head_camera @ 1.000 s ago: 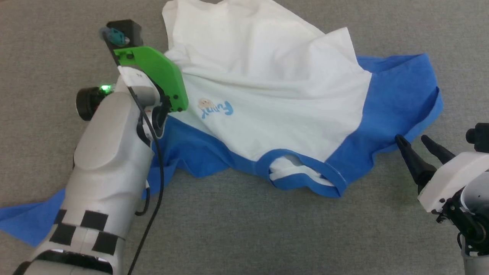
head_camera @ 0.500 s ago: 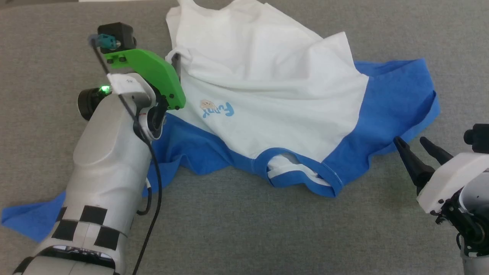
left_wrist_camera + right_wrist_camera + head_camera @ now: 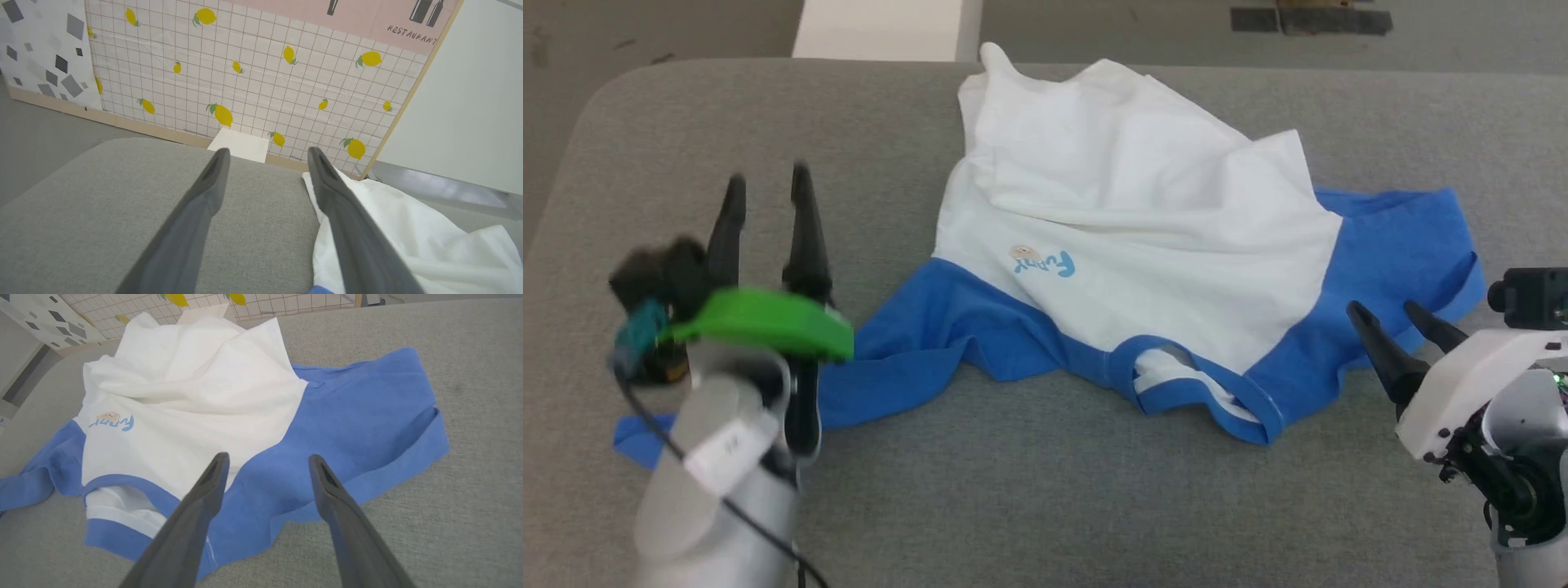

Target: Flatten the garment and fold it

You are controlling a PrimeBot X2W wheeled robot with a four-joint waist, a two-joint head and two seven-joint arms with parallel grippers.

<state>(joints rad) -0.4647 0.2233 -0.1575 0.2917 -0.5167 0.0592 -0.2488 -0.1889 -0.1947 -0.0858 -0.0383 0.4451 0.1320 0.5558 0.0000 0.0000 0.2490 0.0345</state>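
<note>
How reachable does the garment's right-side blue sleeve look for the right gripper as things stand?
Probably yes: the right gripper is open, its fingers point at the garment's blue sleeve just ahead, with nothing between.
</note>
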